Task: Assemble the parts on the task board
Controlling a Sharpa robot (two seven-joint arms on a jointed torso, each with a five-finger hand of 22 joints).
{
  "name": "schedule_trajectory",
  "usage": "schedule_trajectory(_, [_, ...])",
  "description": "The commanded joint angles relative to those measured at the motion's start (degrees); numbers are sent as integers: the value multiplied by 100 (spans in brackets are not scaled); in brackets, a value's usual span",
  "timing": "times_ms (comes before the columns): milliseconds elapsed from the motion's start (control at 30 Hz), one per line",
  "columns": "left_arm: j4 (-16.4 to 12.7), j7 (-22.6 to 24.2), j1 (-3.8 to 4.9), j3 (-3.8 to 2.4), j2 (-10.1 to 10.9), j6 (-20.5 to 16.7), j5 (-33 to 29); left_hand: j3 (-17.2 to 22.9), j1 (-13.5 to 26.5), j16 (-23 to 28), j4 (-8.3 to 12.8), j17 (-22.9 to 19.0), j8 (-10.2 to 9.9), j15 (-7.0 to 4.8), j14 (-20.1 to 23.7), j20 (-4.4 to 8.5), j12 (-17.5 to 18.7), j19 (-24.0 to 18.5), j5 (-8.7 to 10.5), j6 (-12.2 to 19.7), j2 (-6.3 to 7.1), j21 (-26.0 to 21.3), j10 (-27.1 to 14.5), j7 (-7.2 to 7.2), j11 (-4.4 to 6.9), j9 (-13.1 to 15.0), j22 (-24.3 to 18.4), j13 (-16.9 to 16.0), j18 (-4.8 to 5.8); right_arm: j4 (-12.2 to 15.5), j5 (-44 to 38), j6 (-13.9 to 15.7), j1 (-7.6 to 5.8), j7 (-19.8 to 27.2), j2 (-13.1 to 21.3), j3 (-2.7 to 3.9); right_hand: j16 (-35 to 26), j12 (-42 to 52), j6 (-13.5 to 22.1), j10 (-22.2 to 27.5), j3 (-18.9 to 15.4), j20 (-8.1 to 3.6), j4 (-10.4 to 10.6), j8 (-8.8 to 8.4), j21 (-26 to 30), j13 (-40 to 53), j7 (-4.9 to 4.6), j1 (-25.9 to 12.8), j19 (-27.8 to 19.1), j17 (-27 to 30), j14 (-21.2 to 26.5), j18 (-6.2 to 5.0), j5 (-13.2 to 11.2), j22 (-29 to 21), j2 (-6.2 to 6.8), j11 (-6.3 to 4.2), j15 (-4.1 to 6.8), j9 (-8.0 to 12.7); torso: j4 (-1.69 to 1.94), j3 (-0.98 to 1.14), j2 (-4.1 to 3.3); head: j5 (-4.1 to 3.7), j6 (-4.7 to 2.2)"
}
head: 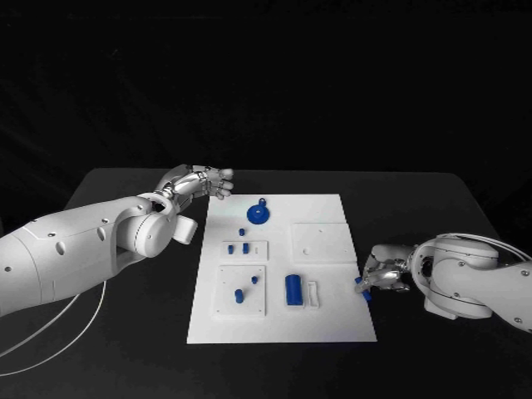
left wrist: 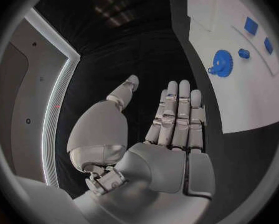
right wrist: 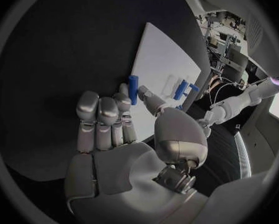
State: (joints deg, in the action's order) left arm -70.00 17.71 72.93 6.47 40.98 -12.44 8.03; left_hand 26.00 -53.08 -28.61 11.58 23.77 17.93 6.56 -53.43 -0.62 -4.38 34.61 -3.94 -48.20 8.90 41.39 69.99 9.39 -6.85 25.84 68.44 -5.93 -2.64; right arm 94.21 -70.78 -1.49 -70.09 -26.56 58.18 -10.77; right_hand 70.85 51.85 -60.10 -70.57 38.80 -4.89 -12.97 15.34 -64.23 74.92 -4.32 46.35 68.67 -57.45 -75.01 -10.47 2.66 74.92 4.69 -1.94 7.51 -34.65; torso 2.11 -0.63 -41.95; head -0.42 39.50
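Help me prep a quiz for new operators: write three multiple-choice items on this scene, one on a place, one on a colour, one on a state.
1. Where on the task board does the blue gear lie?
A. At the far end, nearest the left hand
B. At the near edge
C. Off the board

2. What colour are the parts?
A. Grey
B. Blue
C. Red

3. What is the right hand doing?
A. Lying flat and empty
B. Gripping the gear
C. Pinching a small peg in its fingers

Answers: 1 A, the head view shows the gear at the board's far end; 2 B, every piece is blue; 3 C, the right wrist view shows the peg between thumb and finger.
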Motion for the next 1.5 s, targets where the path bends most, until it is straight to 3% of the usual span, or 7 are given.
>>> schedule_trajectory(33, [-12, 23, 4, -3, -1, 81, -6, -33, -7, 34, 5, 11, 22, 2, -3, -22, -3, -26, -24, -40, -62, -33, 19, 12, 28, 6, 8, 8, -110, -10, 28, 86, 27, -41, -21, -18, -34, -20, -25, -30, 435, 19, 67, -28, 16, -3, -31, 198, 55, 1, -28, -453, 22, 66, 48, 15, 22, 39, -3, 4, 2, 0, -2])
schedule_trajectory(233, [-11, 19, 4, -2, -5, 85, -6, -33, -8, 36, 6, 13, 21, 1, -4, -22, -2, -26, -25, -38, -63, -33, 18, 12, 28, 5, 9, 9, -110, -16, 94, 51, 27, -51, -20, -18, -32, -10, -63, -53, 895, 81, -67, -24, -23, -11, -42, 385, 65, -1, -45, -453, 103, 94, -114, 32, -1, 44, -4, 6, 3, 3, -5])
schedule_trajectory(600, [-2, 15, 4, 0, -5, 85, -6, -34, -7, 40, 7, 18, 21, 1, -4, -21, -1, -25, -25, -35, -65, -35, 19, 14, 28, 3, 12, 10, -110, 73, 813, 153, 14, -115, 149, -11, -21, -8, -123, -81, 1005, 143, -119, -2, -58, -24, -35, 273, 80, -12, -55, -453, 156, 102, -176, 28, -8, 42, -5, 9, 2, 7, -22])
schedule_trajectory(900, [3, 11, 4, 1, -16, 89, -4, -36, -5, 43, 6, 22, 22, 2, -5, -22, -1, -25, -25, -35, -66, -36, 20, 14, 28, 3, 14, 10, -110, 323, 1281, 143, -295, -112, 246, 40, -14, -8, -144, -93, 995, 162, -151, 1, -77, -31, -29, 163, 96, -21, -58, -453, 268, 98, -200, 22, -1, 46, -4, 6, 3, 12, -34])
schedule_trajectory(1033, [-1, 10, 4, 1, -20, 88, -1, -36, -5, 44, 6, 24, 22, 1, -5, -22, -1, -25, -25, -36, -66, -37, 21, 14, 28, 3, 15, 11, -111, 449, 1641, 171, -330, -123, 142, 42, -12, -13, -162, -98, 975, 173, -75, 0, -80, -38, -23, 31, 97, -27, -57, -453, 53, 93, -232, 17, 4, 55, -3, 5, 0, 13, -35])
schedule_trajectory(1367, [-7, 6, 4, 1, -17, 93, 0, -37, -4, 46, 6, 26, 23, 1, -6, -22, -1, -25, -25, -36, -66, -37, 22, 14, 28, 2, 16, 11, -111, 440, 1749, 158, -320, -190, -322, 25, -10, -19, -171, -96, 918, 177, 17, 2, -84, -42, -19, -107, 92, -34, -49, -453, 17, 92, -233, 12, 10, 56, 0, -1, 1, 12, -11])
schedule_trajectory(1500, [-10, 7, 4, 1, -20, 96, 0, -37, -4, 47, 6, 28, 23, 1, -7, -22, -1, -24, -24, -36, -67, -38, 23, 13, 28, 2, 17, 11, -111, 354, 1792, 184, -229, -205, -520, 11, -8, -20, -173, -96, 899, 176, 38, 3, -87, -41, -16, -151, 89, -39, -47, -453, 17, 92, -244, 9, 13, 55, 3, -1, 1, 15, -10])
